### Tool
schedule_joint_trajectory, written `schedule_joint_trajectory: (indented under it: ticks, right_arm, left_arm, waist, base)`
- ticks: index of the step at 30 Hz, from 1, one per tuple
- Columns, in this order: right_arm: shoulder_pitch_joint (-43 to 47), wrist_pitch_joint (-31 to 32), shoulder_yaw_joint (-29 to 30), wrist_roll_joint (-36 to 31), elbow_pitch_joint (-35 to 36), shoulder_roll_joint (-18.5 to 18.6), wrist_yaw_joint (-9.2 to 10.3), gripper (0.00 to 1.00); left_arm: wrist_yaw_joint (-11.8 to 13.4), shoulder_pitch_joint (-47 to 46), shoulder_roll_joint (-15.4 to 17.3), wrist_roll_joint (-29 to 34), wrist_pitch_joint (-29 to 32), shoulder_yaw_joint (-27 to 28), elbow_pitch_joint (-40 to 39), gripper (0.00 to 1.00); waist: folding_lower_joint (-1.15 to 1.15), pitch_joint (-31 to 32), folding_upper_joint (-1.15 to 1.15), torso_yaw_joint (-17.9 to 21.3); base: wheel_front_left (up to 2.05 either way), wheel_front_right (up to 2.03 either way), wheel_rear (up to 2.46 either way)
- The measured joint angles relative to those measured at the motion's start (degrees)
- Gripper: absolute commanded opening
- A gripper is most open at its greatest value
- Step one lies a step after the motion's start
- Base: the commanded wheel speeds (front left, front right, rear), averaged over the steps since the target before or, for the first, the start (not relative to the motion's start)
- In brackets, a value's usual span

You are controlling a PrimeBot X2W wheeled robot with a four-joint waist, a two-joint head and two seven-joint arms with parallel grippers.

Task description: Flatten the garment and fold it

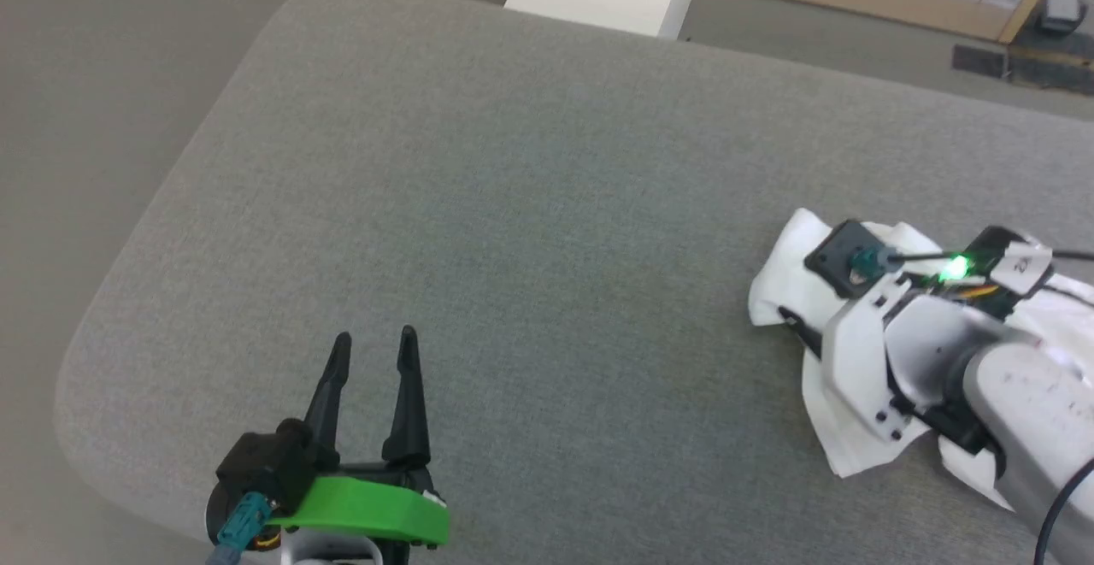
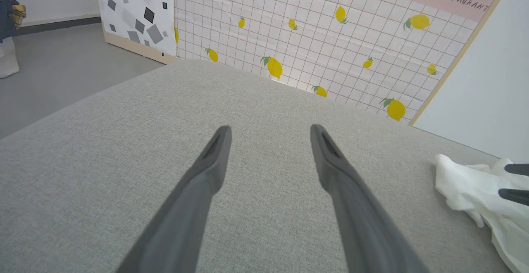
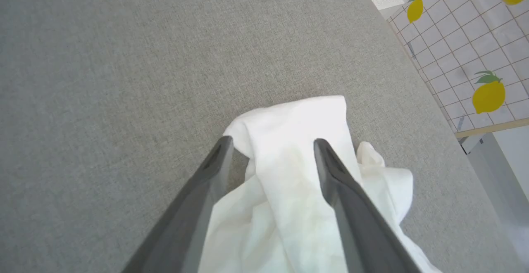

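Left gripper [image 1: 374, 336] sits low on the robot's left, both dark fingers pointing straight ahead and spread wide apart. The right arm [image 1: 1017, 394] comes in from the right edge, pale forearm angled inward and down. Its wrist [image 1: 863, 351] tips the right gripper [image 3: 272, 141] downward, and those fingers are spread wide too, not clamped.

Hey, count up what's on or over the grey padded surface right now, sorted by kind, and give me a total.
White garment: 1
Pincers: 2, the left pincer and the right pincer
Total: 3
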State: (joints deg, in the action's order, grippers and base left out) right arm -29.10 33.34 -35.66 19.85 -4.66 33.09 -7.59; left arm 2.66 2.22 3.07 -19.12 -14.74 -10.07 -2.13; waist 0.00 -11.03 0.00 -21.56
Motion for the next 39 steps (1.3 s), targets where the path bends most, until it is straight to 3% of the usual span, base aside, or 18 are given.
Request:
schedule_joint_trajectory:
  ticks: [9, 10, 11, 12, 19, 27, 32, 37, 38, 39]
  right_arm:
    - [-6.95, 4.41, -5.88, -0.30, -7.37, 3.08, 0.00, 1.00]
    - [-7.43, 4.46, -6.35, -0.22, -8.16, 3.09, 0.00, 0.48]
    - [-7.94, 4.39, -6.64, -0.22, -8.72, 3.03, 0.00, 0.41]
    - [-8.47, 4.16, -6.79, -0.22, -9.20, 2.97, 0.00, 0.00]
    - [-10.25, -2.53, -4.55, 0.41, -10.40, -0.32, 0.00, 0.00]
    - [-10.46, -6.27, -1.41, 6.53, 1.08, -8.27, 0.01, 0.00]
    - [-1.87, -2.25, -5.21, 12.21, 9.92, -12.22, 0.00, 0.00]
    - [7.66, -1.99, -9.31, 10.92, 10.10, -11.96, 0.00, 0.00]
    - [8.93, -2.68, -9.15, 10.92, 9.01, -12.47, 0.00, 0.22]
    - [10.16, -3.24, -9.57, 10.26, 7.45, -12.78, 0.02, 0.71]
  left_arm:
    - [1.51, -2.74, 0.00, -2.05, 0.01, -2.91, -0.22, 1.00]
    - [1.53, -2.97, 0.00, -2.35, 0.01, -3.21, -0.21, 1.00]
    - [1.78, -3.16, -0.01, -2.68, 0.01, -3.47, -0.20, 1.00]
    - [2.01, -3.27, -0.01, -2.75, 0.00, -3.61, -0.21, 1.00]
    - [2.53, -3.48, 0.00, -3.05, 0.01, -3.42, 0.25, 1.00]
    - [1.85, -1.92, 0.00, -0.58, 0.01, 0.29, 0.60, 1.00]
    - [0.90, -0.51, 0.00, 0.13, 0.01, 2.72, -0.05, 1.00]
    - [1.01, 0.48, -0.01, 0.49, 0.00, 3.04, -1.46, 1.00]
    - [1.02, 0.50, -0.01, 0.49, 0.00, 3.08, -1.55, 1.00]
    - [1.02, 0.52, 0.00, 0.49, 0.00, 3.04, -1.58, 1.00]
  waist:
    - [0.00, -4.98, 0.00, -2.76]
    - [0.00, -5.43, 0.00, -3.09]
    - [0.00, -5.80, 0.00, -3.43]
    - [0.00, -6.07, 0.00, -3.68]
    - [0.00, -5.75, 0.00, -4.42]
    - [0.00, -1.37, 0.00, -2.55]
    - [0.00, 1.10, 0.00, -0.37]
    - [0.00, 2.42, 0.00, 1.35]
    - [0.00, 2.52, 0.00, 1.53]
    - [0.00, 2.60, 0.00, 1.71]
  base:
    - [0.00, 0.00, 0.00]
    - [0.00, 0.00, 0.00]
    - [0.00, 0.00, 0.00]
    - [0.00, 0.00, 0.00]
    - [0.00, 0.00, 0.00]
    - [0.00, 0.00, 0.00]
    - [0.00, 0.00, 0.00]
    - [0.00, 0.00, 0.00]
    - [0.00, 0.00, 0.00]
    - [0.00, 0.00, 0.00]
